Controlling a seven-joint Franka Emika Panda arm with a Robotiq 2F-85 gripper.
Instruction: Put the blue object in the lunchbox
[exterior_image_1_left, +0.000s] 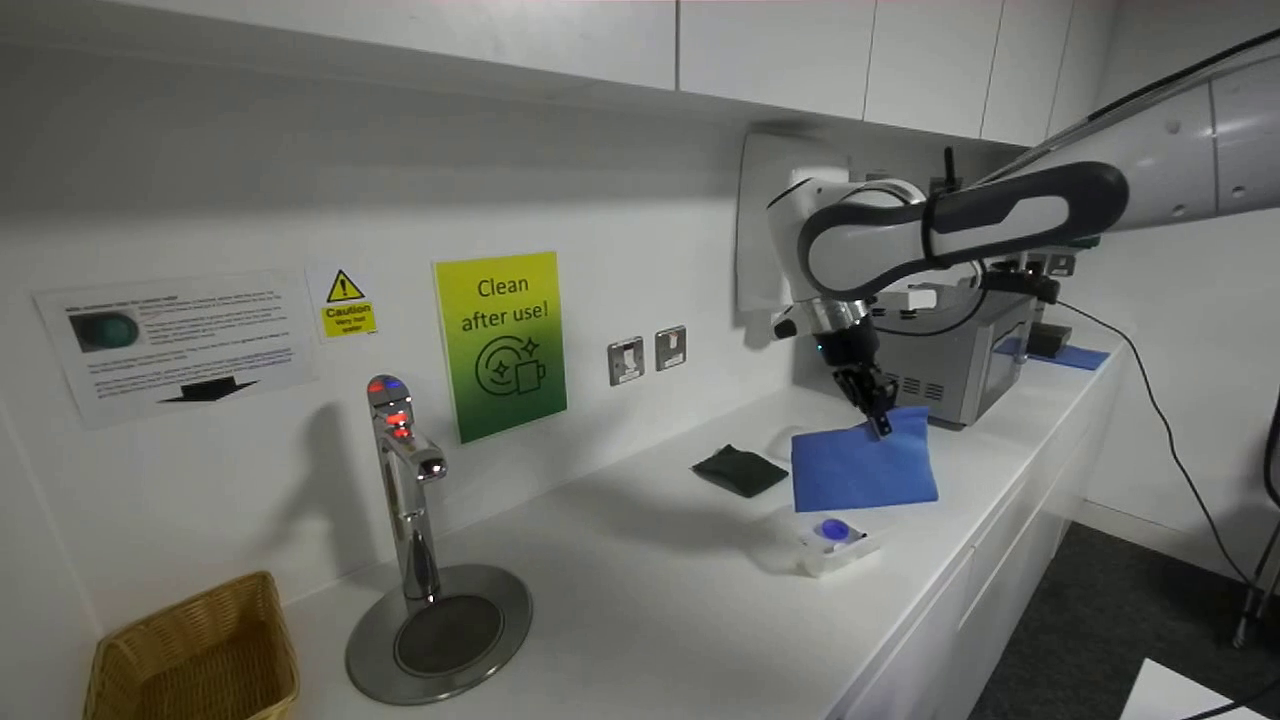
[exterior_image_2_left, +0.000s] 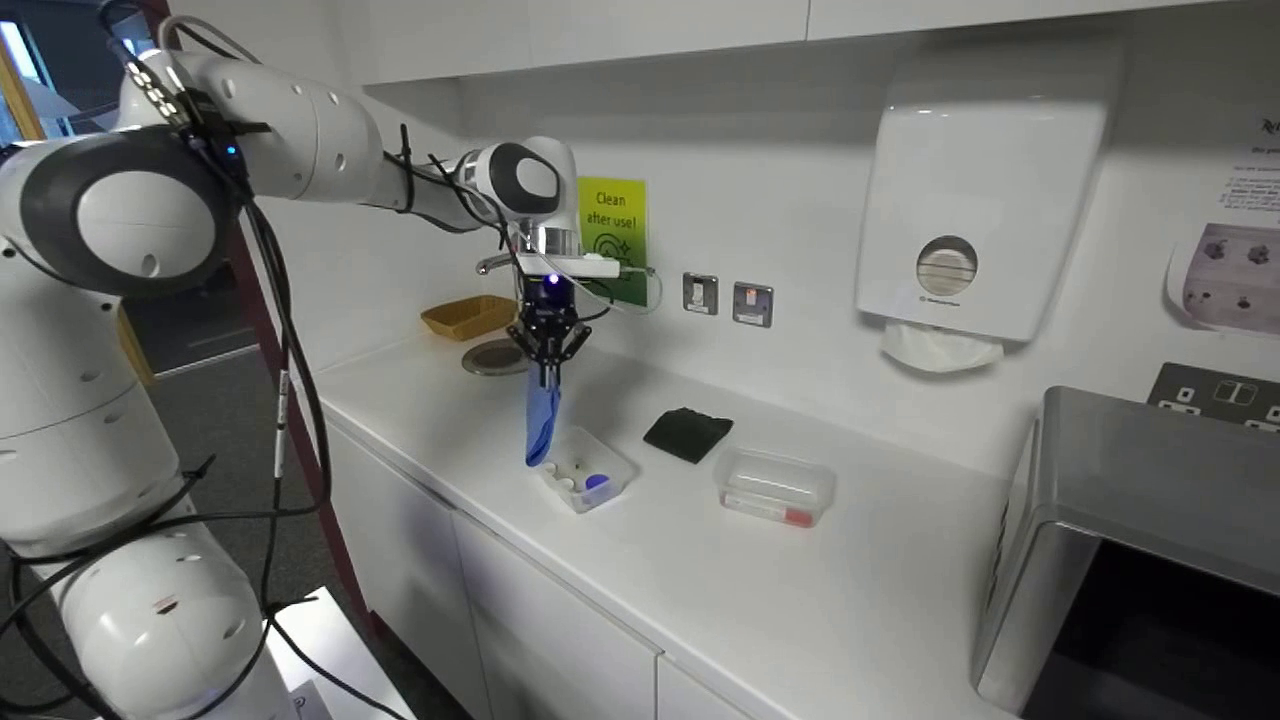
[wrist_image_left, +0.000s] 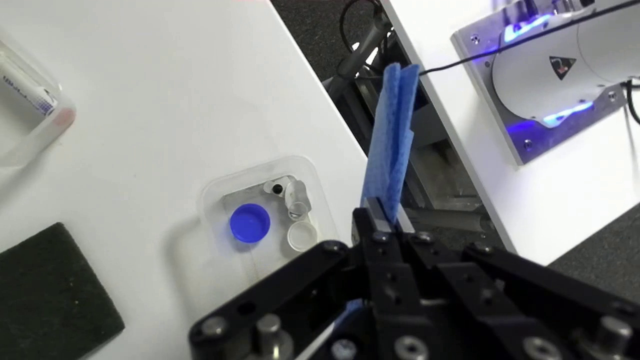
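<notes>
The blue object, a floppy cloth sheet (exterior_image_1_left: 865, 480), hangs down above the counter with my gripper (exterior_image_1_left: 880, 430) shut on its upper part. In the wrist view the sheet (wrist_image_left: 385, 160) comes out folded between the fingertips of the gripper (wrist_image_left: 392, 216). Two translucent containers show, and I cannot tell which is the lunchbox. A container (exterior_image_2_left: 607, 494) with a blue cap and small clear pieces sits just beside the cloth's hanging lower edge; touching or apart I cannot tell. Further off stands a container (exterior_image_2_left: 740, 470) with a red-ended marker inside.
A dark green scouring pad (exterior_image_2_left: 688, 434) lies near the wall, between the containers. A grey microwave (exterior_image_2_left: 1150, 500) stands further along the counter. At the opposite end are a tap (exterior_image_1_left: 410, 500) and a wicker basket (exterior_image_1_left: 190, 650). The counter's front edge (wrist_image_left: 320, 85) runs close by.
</notes>
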